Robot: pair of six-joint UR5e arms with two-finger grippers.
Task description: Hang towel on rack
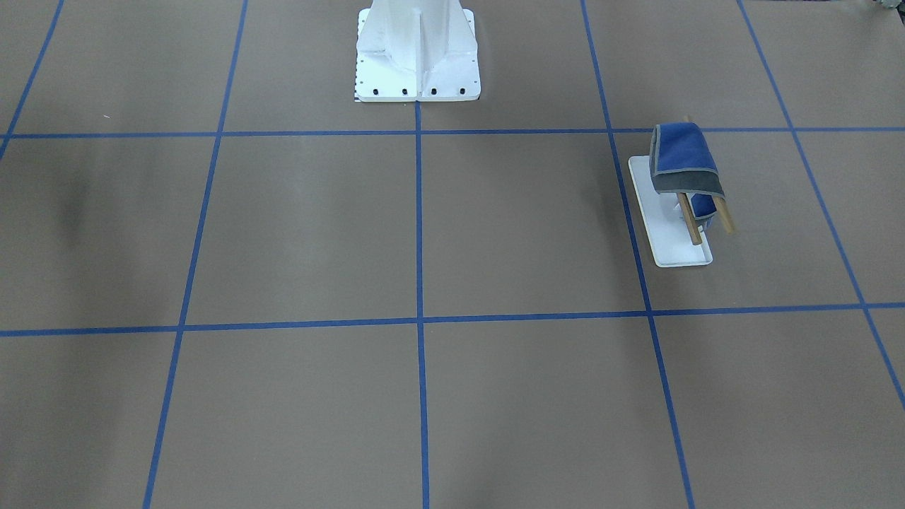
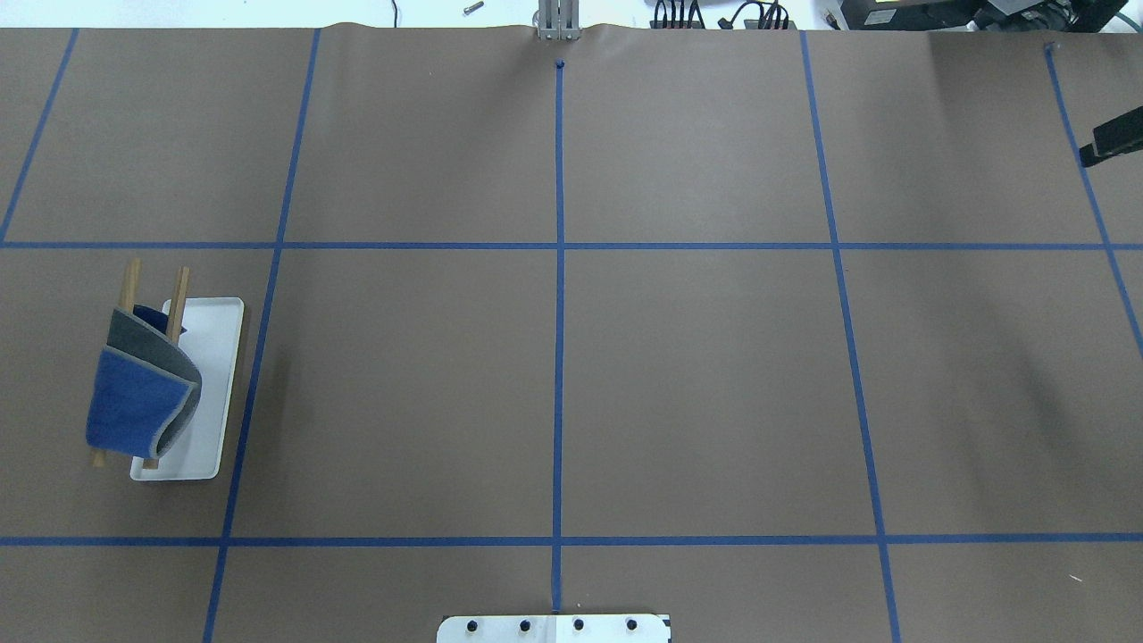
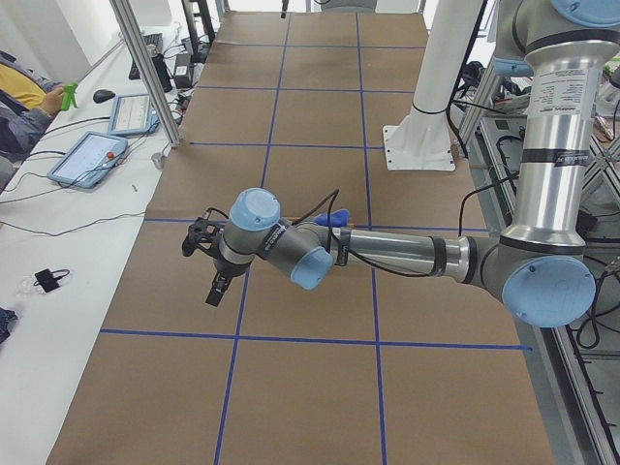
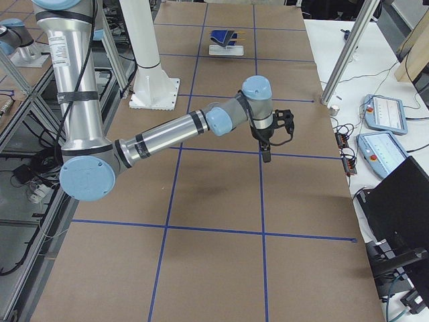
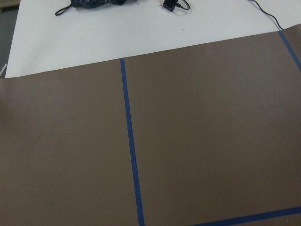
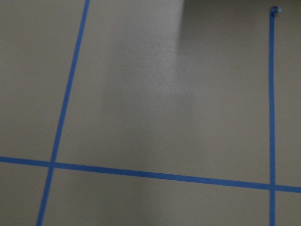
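The towel, blue with its grey side folded over, hangs draped over the two wooden rods of the rack. It also shows in the overhead view on the rack at the left, and small in the exterior right view. My left gripper hangs above the table, away from the rack; it is open. My right gripper hangs over the table's far side; only a dark sliver shows overhead, and it is open. The right wrist view shows only brown paper and blue tape; the left one also shows part of the white side table.
The big white bolted pedestal stands at the robot's base. A white side table with tablets and cables runs along the operators' side. An aluminium post stands at the table's edge. A person sits there.
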